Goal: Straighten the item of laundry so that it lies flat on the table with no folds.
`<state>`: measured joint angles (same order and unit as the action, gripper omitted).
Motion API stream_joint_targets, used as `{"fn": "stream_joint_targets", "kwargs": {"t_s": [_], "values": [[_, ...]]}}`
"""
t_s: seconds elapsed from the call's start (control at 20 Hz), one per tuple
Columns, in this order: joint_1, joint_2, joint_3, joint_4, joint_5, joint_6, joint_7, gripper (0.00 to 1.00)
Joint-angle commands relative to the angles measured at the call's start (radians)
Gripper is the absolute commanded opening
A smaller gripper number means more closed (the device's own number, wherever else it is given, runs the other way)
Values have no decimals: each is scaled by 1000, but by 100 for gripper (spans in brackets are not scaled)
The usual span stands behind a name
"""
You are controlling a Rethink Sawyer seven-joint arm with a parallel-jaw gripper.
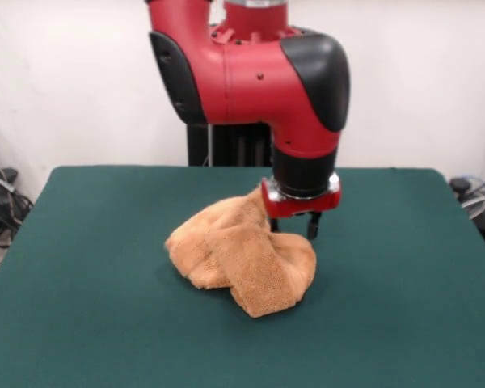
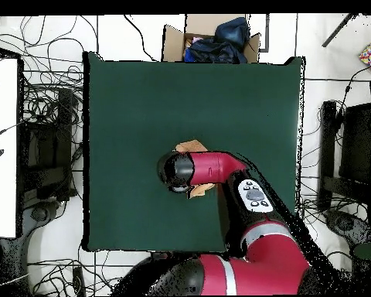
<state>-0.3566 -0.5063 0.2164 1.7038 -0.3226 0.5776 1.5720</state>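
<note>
Towel (image 1: pixel 241 257) bunched mid-desk (image 1: pixel 81 323), folded over itself. End effector (image 1: pixel 292 229) at heap's far-right edge, fingers apart, nothing clamped. You want single outer layer only: pinch one corner, drag outward low, away from the heap, avoid grabbing doubled folds.

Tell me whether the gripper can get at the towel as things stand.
Probably yes: the gripper hangs right over the crumpled towel, fingertips at its top fold, with nothing between them.

Robotics lab indicated: red robot arm (image 1: pixel 250 81) mounted at green desk (image 1: pixel 388 267), loose cables (image 2: pixel 45 116) strewn over floor, cardboard box (image 2: pixel 212 39) alongside.
</note>
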Motion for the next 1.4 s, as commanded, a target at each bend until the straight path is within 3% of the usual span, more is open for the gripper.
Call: {"fn": "stream_joint_targets", "kwargs": {"t_s": [0.05, 0.4, 0.8, 1.1, 1.4], "values": [[-14, -7, 64, -88, -52, 108, -97, 100], [-5, 71, 75, -136, -61, 62, -74, 100], [-20, 87, 88, -138, -65, 45, -76, 100], [-39, 80, 114, -141, -66, 73, -101, 100], [-59, 13, 143, -140, -45, 158, -127, 100]]}}
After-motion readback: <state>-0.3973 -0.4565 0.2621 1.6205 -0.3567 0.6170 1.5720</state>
